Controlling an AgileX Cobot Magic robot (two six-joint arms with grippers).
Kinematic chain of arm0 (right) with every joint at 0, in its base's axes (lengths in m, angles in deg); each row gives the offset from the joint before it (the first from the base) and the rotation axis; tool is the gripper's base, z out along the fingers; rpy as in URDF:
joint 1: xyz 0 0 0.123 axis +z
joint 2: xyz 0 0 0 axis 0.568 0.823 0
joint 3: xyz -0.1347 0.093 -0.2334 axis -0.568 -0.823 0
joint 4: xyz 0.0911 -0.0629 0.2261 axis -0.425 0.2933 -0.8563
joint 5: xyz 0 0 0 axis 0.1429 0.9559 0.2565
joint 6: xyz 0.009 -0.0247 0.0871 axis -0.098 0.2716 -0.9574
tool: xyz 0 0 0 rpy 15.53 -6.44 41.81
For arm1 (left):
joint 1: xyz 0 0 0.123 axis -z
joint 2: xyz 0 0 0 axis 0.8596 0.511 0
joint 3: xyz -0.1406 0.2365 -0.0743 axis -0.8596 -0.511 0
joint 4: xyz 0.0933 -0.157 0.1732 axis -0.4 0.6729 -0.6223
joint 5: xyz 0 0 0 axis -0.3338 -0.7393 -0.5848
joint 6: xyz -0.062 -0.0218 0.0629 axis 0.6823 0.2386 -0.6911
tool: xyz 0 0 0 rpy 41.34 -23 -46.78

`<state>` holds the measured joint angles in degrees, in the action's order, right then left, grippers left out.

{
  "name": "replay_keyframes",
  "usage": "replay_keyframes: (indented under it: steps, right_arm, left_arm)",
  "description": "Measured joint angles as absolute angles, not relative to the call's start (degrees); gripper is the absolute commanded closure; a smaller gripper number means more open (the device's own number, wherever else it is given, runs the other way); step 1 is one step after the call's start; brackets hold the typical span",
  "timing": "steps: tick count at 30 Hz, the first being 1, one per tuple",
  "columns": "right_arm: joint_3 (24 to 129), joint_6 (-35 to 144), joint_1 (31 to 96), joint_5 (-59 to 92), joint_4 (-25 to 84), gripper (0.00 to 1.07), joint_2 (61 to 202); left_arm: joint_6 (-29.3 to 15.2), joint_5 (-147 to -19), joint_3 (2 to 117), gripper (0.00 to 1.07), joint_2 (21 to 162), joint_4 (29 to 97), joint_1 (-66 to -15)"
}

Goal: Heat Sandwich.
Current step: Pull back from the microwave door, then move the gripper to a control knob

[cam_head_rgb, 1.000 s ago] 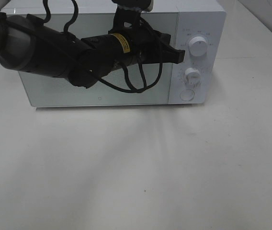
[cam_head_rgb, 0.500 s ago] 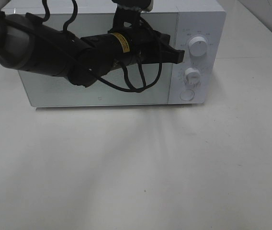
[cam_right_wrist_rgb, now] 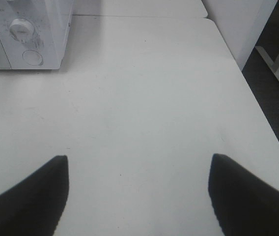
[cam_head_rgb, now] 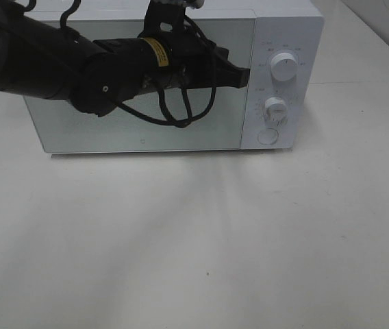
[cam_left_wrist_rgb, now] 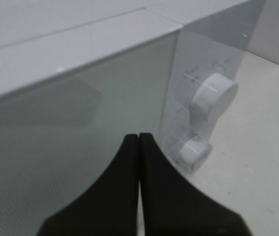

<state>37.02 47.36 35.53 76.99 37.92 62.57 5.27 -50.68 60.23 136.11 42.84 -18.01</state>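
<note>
Microwave (cam_head_rgb: 146, 130) door closed | left claw (cam_left_wrist_rgb: 138, 138) pinched together, by door's right edge | right claw (cam_right_wrist_rgb: 138, 162) wide

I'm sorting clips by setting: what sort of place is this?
Probably a robot test room, not a home kitchen: a white microwave sits on a plain white table, a black robot arm stretched across its door.

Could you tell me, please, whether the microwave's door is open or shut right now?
Shut: the microwave door lies flush with the control panel, with no gap showing along its edge.
</note>
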Motion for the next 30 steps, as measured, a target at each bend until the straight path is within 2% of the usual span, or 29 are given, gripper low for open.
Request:
replay_keyframes:
  steps: [9, 16, 18, 19, 20, 21, 23, 24, 25, 27, 30]
  right_arm:
    - [37.0, 47.4, 35.5, 77.0, 37.9, 0.32, 62.6]
    - [37.0, 47.4, 35.5, 77.0, 37.9, 0.32, 62.6]
    - [37.0, 47.4, 35.5, 77.0, 37.9, 0.32, 62.6]
    - [37.0, 47.4, 35.5, 77.0, 37.9, 0.32, 62.6]
    - [37.0, 47.4, 35.5, 77.0, 37.9, 0.32, 62.6]
    - [37.0, 47.4, 35.5, 77.0, 37.9, 0.32, 62.6]
    - [37.0, 47.4, 35.5, 77.0, 37.9, 0.32, 62.6]
    - [37.0, 47.4, 35.5, 77.0, 37.9, 0.32, 62.6]
    - [37.0, 47.4, 35.5, 77.0, 37.9, 0.32, 62.6]
    - [37.0, 47.3, 35.5, 77.0, 37.9, 0.32, 62.6]
    - [37.0, 47.3, 35.5, 77.0, 37.9, 0.32, 62.6]
  left_arm:
    - [5.3, -52.7, 52.1, 1.07, 129.2, 42.8, -15.3]
    - [5.3, -62.7, 47.3, 1.07, 124.0, 43.1, -14.0]
    - [5.3, -66.0, 46.8, 0.99, 122.8, 43.5, -14.0]
    - [5.3, -66.0, 46.8, 0.99, 122.8, 43.5, -14.0]
    - [5.3, -69.6, 46.5, 0.9, 121.4, 44.2, -14.0]
    - [5.3, -71.5, 46.5, 0.68, 120.6, 44.6, -14.0]
    - [5.3, -74.9, 46.4, 0.42, 119.4, 45.5, -14.0]
    - [5.3, -74.9, 46.4, 0.42, 119.4, 45.5, -14.0]
    - [5.3, -78.2, 46.4, 0.17, 117.9, 47.0, -14.0]
    - [5.3, -81.6, 46.4, 0.05, 116.7, 48.3, -14.0]
    - [5.3, -85.9, 46.4, 0.05, 115.0, 48.7, -14.0]
